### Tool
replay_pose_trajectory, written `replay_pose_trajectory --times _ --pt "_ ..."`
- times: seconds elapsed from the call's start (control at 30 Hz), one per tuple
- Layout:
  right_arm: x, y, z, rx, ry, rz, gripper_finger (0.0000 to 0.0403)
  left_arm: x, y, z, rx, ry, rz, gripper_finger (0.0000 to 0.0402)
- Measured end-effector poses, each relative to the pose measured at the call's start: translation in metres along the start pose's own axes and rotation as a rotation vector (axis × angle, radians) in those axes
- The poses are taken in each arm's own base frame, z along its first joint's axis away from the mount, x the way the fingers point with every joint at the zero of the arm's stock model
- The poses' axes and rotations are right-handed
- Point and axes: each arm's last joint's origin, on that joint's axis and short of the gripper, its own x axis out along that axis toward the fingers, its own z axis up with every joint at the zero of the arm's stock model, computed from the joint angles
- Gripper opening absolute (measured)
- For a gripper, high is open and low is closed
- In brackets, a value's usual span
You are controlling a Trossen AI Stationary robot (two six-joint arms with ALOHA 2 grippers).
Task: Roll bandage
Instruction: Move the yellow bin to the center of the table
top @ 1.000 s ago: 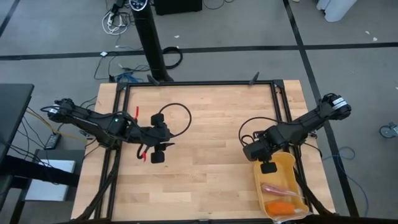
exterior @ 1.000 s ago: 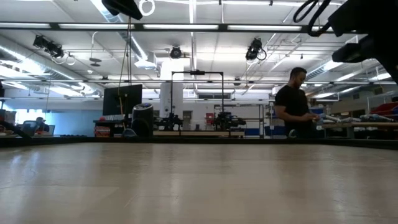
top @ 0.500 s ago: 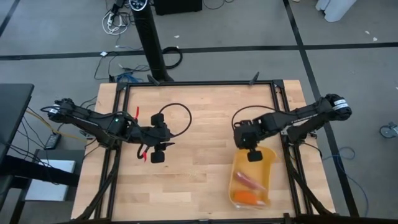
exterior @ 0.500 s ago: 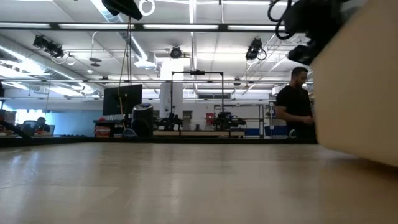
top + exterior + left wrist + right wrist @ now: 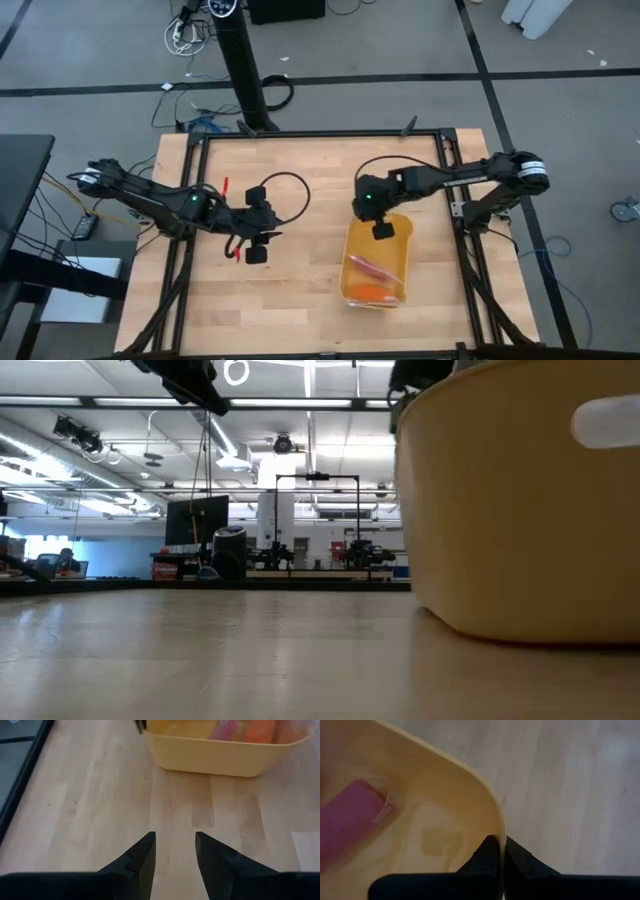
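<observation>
The bandage [image 5: 372, 267] lies inside the yellow bin [image 5: 352, 282], just nearer than the right gripper [image 5: 381, 229], whose jaws are clamped on the bin's far rim, while the left gripper [image 5: 257, 246] waits well to the left, jaws apart.

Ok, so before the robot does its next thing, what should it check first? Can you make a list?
1. Right claw pinching the yellow tub's rim: ok, shut on the wall.
2. Tub on the table, not hanging off: ok.
3. Pink bandage in the tub: ok, lying inside.
4. Bandage rolled up yet: cannot tell.
5. Left claw free and ready: ok, open, holding nothing.
6. Orange thing clear of the bandage: cannot tell, they lie close.
</observation>
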Motion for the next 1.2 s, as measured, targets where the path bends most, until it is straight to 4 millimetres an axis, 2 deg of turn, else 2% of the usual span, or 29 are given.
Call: replay_pose_trajectory --times 0.3,0.6,0.93,1.2 --pt "0.011 -0.039 0.045 -0.114 -0.029 -0.046 0.0001 0.019 -0.007 -0.020 0.007 0.006 -0.023 0.0144" --pt "0.035 -0.075 0.080 -0.145 -0.039 -0.077 0.0001 0.014 -0.022 -0.022 0.056 -0.031 -0.027 0.0144" --pt "0.049 -0.095 0.106 -0.176 -0.071 -0.106 0.0002 0.005 -0.039 -0.026 0.102 -0.058 -0.052 0.0144" --pt "0.046 -0.107 0.110 -0.158 -0.125 -0.146 0.0012 0.001 -0.047 -0.024 0.103 -0.107 -0.051 0.0144"
